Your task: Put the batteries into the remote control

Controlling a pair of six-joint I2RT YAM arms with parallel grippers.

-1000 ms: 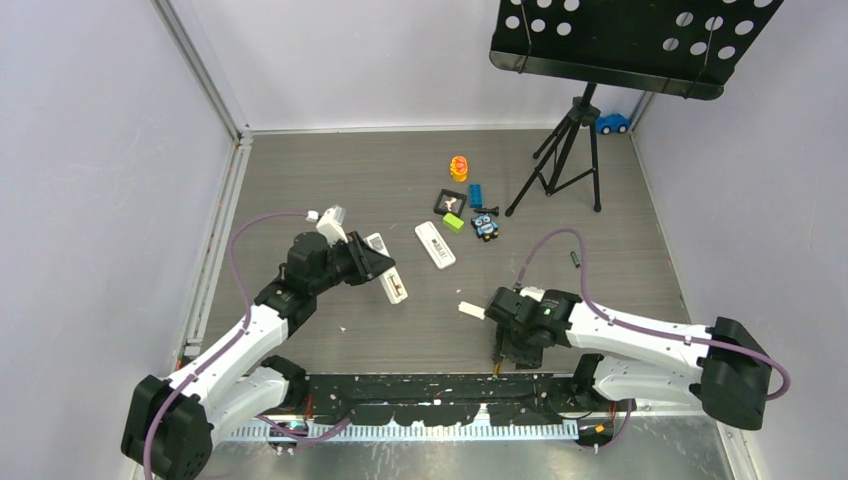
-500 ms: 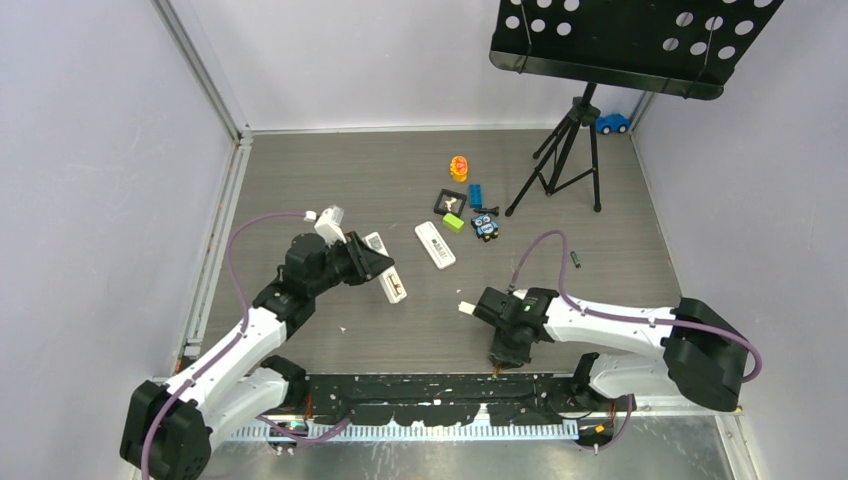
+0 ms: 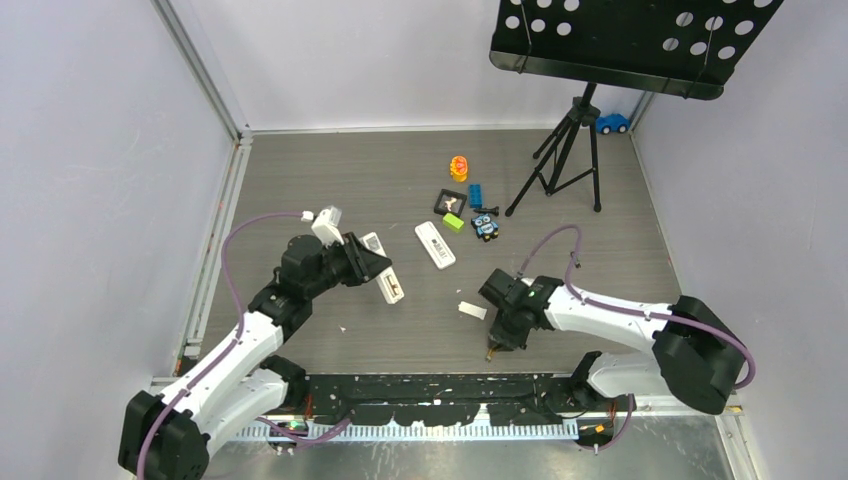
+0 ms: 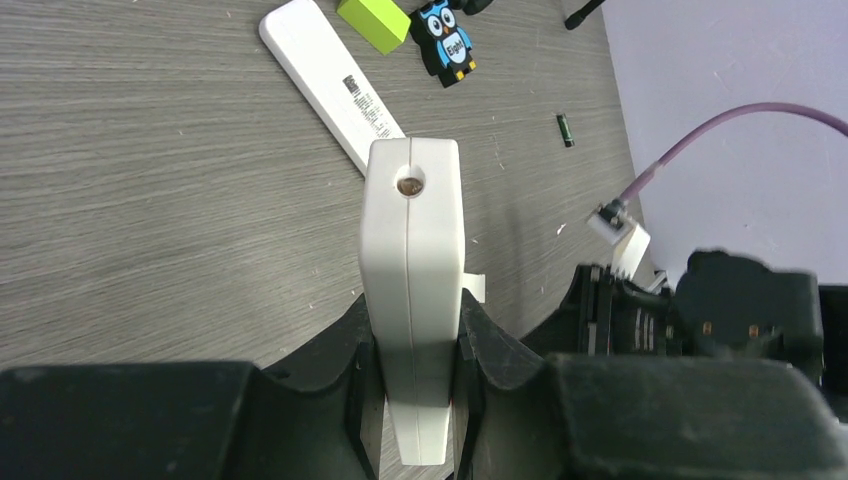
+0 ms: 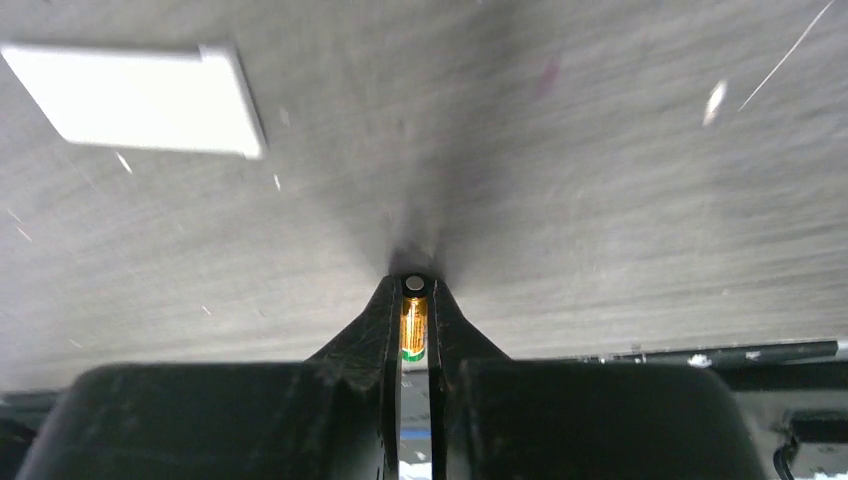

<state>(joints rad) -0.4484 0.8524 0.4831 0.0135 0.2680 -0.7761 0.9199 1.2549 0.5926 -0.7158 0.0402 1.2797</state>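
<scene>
Tripod stand [image 3: 577,120], blue car [image 3: 612,123], owl toy [image 3: 485,226]

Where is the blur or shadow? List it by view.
Right wrist: table smeared by motion, dark shadow ahead of the right gripper, battery sharp. Left wrist: remote control crisp, foreground dark. Top external: evenly lit, sharp.

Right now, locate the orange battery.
In the right wrist view, the orange battery is pinched in the right hand, near the front edge of the table, right of the small white panel.
</scene>
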